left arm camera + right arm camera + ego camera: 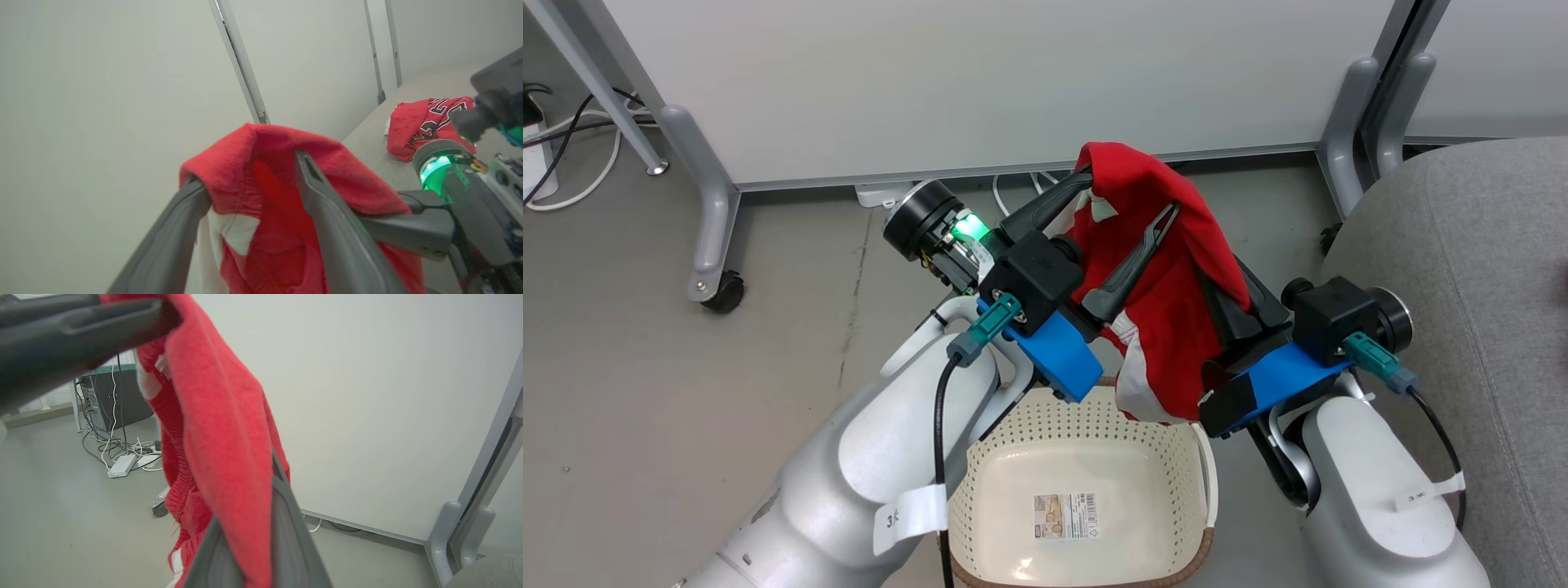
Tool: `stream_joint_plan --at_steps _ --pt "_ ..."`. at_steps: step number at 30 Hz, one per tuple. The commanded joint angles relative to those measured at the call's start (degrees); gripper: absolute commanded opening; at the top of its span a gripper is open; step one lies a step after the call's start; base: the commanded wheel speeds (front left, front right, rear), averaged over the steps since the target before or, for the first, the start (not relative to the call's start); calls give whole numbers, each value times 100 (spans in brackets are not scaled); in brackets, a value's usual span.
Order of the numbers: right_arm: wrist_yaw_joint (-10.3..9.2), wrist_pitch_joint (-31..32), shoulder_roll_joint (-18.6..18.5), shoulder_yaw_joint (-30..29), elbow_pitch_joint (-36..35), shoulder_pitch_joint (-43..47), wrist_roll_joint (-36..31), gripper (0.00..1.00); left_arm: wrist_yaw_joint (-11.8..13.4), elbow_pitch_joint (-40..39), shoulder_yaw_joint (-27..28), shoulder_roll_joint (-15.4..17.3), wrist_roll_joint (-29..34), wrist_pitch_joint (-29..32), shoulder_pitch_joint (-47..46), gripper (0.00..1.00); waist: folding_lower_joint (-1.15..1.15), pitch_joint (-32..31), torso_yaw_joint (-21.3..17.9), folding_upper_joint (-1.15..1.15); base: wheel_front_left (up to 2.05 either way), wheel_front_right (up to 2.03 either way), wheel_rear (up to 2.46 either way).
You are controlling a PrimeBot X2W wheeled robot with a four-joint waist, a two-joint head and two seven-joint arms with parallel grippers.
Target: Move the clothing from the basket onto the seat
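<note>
The red garment (1168, 310) hangs above the basket (1086, 408), pinched in the right gripper's (261, 506) closed fingers and draped over the left gripper's (1131, 192) spread fingers, which should slip free cleanly before the swing to the seat (1462, 245) right of the basket.

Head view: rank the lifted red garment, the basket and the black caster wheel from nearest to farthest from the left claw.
1. Red garment, draped over the left claw.
2. Basket, below it.
3. Black caster wheel, far left on the floor.
</note>
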Motion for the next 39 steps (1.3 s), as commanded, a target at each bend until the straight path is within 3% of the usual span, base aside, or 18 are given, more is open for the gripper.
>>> stream_joint_plan --at_steps 1,16,39 --pt "1 5 -5 -21 -22 28 33 0 -5 14 8 4 8 -29 29 100 0 10 4 0 0 0 0" --pt "1 2 -5 -650 -241 -185 106 0 -5 55 -179 31 -30 -28 103 100 0 290 -196 0 0 0 0" --pt "1 3 -3 -1838 -912 206 179 0 -5 -167 -589 251 -21 -28 244 100 0 1055 -1637 0 0 0 0"
